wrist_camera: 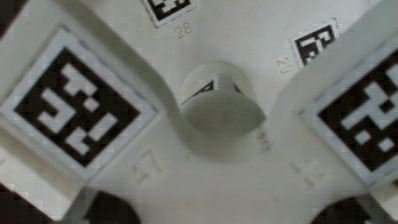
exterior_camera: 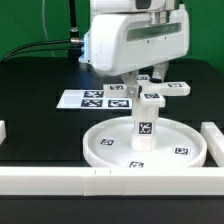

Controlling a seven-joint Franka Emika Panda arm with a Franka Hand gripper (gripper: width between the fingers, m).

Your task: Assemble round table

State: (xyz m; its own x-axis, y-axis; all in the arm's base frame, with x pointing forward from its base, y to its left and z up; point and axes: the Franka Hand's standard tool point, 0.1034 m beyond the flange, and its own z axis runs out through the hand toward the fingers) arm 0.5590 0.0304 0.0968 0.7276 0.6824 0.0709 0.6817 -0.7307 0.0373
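Here the tagged white leg (exterior_camera: 145, 122) stands upright in the rimmed disc (exterior_camera: 100, 146); claw (exterior_camera: 148, 84) grip unclear.

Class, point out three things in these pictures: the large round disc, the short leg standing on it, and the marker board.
Round disc (exterior_camera: 100, 146), exterior view, bare floor inside its rim.
Leg (exterior_camera: 144, 126), exterior view, tagged side of the upright cylinder.
Marker board (exterior_camera: 82, 99), exterior view, flat face between its tags.

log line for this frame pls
stage: leg upright on disc centre | gripper: above leg top, contact unclear | foot: none seen loose on table | marker board: untouched
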